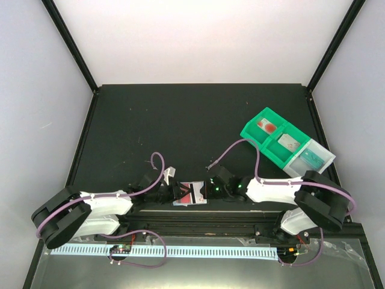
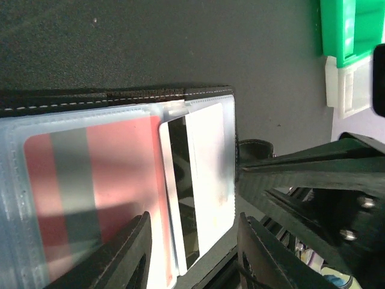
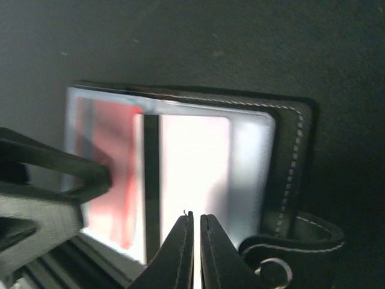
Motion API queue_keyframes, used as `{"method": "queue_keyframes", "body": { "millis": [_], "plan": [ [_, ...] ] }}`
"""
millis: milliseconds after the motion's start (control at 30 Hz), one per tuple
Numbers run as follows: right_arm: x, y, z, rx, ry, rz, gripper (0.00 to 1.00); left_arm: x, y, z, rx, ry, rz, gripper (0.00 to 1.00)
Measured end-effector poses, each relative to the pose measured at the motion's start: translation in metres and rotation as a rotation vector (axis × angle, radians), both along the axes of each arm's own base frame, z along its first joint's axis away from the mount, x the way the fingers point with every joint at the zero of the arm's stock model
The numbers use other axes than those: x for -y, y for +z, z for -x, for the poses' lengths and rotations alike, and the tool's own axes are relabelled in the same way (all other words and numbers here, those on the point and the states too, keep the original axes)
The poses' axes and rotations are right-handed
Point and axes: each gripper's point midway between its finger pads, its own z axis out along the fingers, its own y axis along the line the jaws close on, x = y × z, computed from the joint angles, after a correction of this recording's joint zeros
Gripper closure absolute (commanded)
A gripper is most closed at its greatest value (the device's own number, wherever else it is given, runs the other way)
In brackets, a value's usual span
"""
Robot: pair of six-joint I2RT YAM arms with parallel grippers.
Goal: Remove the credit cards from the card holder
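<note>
Card holder (image 1: 191,194) lying open on the dark surface (image 1: 180,120) at its near edge, between both hands.
Left hand (image 2: 194,221), fingers wide, seems to press it down so it cannot slide. Right hand (image 3: 194,226) is pinched narrow at the holder's right edge, beside a white card (image 3: 192,162) in its clear pocket. A red card (image 2: 114,174) sits pocketed, and the green tray (image 1: 251,125) lies well apart.

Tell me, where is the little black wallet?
In the top view, the card holder lies open at the near edge of the table, between the left gripper and the right gripper.
</note>
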Motion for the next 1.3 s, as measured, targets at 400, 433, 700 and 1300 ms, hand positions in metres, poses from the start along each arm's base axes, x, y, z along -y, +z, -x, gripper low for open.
{"method": "queue_keyframes", "body": {
  "millis": [400, 433, 700, 1300],
  "plan": [
    [0.001, -0.023, 0.003, -0.017, -0.007, 0.003, 0.98, 0.005, -0.002, 0.001, -0.022, 0.008, 0.013, 0.58],
    [0.001, -0.023, 0.003, -0.016, -0.008, 0.000, 0.98, 0.006, -0.002, 0.001, -0.026, 0.008, 0.015, 0.58],
    [0.000, -0.023, 0.003, -0.012, -0.016, -0.022, 0.99, 0.015, -0.006, 0.001, -0.049, -0.001, 0.011, 0.75],
    [0.001, -0.023, 0.002, -0.011, -0.026, -0.028, 0.99, 0.002, 0.002, 0.001, -0.026, 0.045, -0.026, 0.98]
  ]
}}
